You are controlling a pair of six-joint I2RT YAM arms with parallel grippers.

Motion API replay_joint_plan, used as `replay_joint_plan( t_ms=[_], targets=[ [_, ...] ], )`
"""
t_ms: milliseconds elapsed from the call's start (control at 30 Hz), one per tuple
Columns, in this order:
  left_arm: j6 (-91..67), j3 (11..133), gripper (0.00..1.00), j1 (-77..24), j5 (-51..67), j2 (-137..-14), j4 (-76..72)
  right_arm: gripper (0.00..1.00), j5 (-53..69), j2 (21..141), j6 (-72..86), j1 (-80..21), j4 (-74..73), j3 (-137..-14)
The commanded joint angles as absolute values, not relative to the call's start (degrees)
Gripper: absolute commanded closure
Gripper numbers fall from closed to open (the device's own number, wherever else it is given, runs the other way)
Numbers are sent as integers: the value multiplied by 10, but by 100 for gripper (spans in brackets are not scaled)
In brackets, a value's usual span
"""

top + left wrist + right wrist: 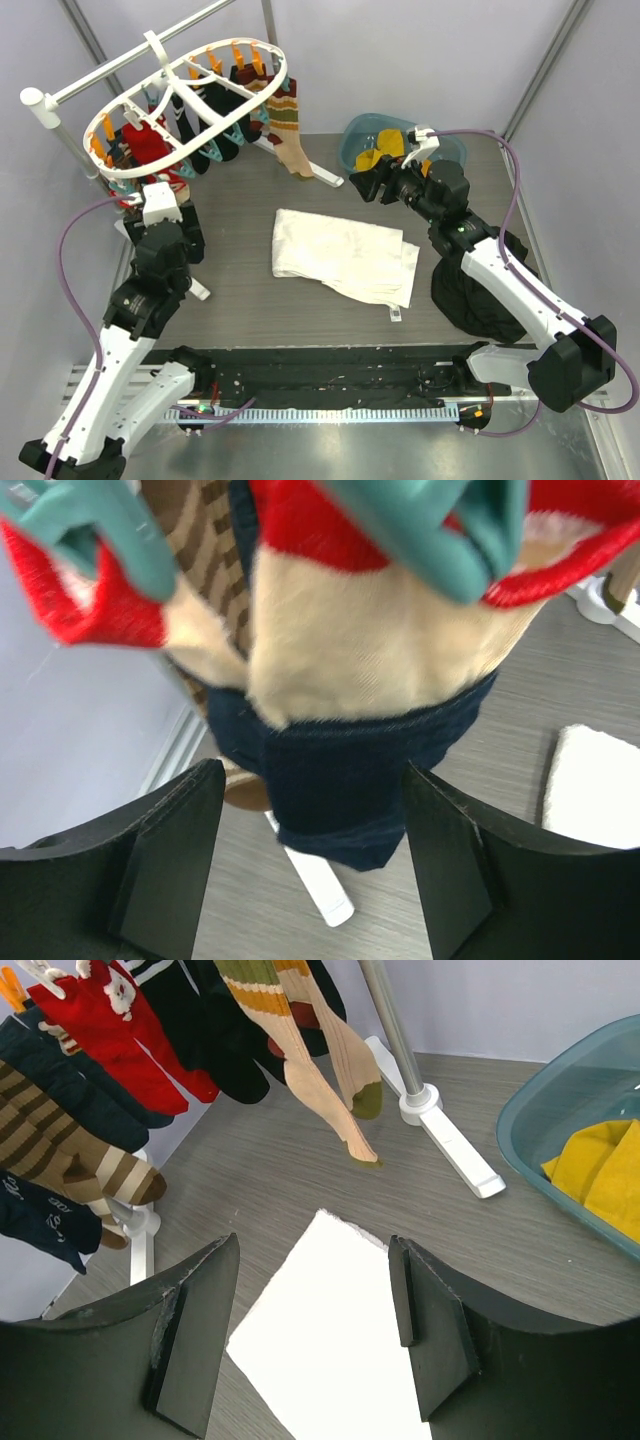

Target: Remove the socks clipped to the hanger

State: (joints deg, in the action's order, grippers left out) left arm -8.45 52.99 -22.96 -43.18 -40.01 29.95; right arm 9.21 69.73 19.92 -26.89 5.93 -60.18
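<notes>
L gripper (312,776) is gaping wide, w/ a navy sock (330,800) dangling between its fingers, not pinched. R gripper (312,1247) is spreading open too, empty, hovering over white cloth (340,255). Socks (285,125) are hanging clipped to hanger (152,45) above back-left of grey wood-grain table (250,310). Pale walls (400,60) are enclosing the cell.
</notes>
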Motion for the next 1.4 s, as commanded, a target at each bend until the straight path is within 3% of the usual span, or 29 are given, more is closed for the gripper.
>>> replay_joint_plan(
  t_ms=[0, 100, 167, 233, 500, 733, 833, 1167, 1367],
  targets=[
    [-78, 548, 27, -216, -389, -430, 250, 31, 100, 678, 192, -272, 76, -608],
    [-83, 558, 35, -211, -362, -448, 251, 31, 99, 674, 189, -272, 73, -606],
    [-90, 563, 48, -211, -338, -450, 256, 30, 98, 673, 187, -272, 69, -606],
    [-96, 569, 55, -210, -317, -447, 265, 30, 98, 671, 186, -272, 68, -606],
    [-149, 586, 59, -211, -174, -412, 275, 30, 112, 683, 188, -297, 87, -597],
    [-155, 590, 92, -211, -125, -432, 272, 30, 98, 702, 178, -372, 115, -606],
    [-170, 591, 99, -211, -92, -438, 258, 30, 101, 718, 168, -420, 164, -599],
    [-231, 590, 100, -211, 25, -425, 237, 29, 6, 806, 49, -578, 343, -595],
    [-211, 579, 100, -211, 54, -412, 251, 32, -54, 814, 61, -590, 345, -627]
  ],
)
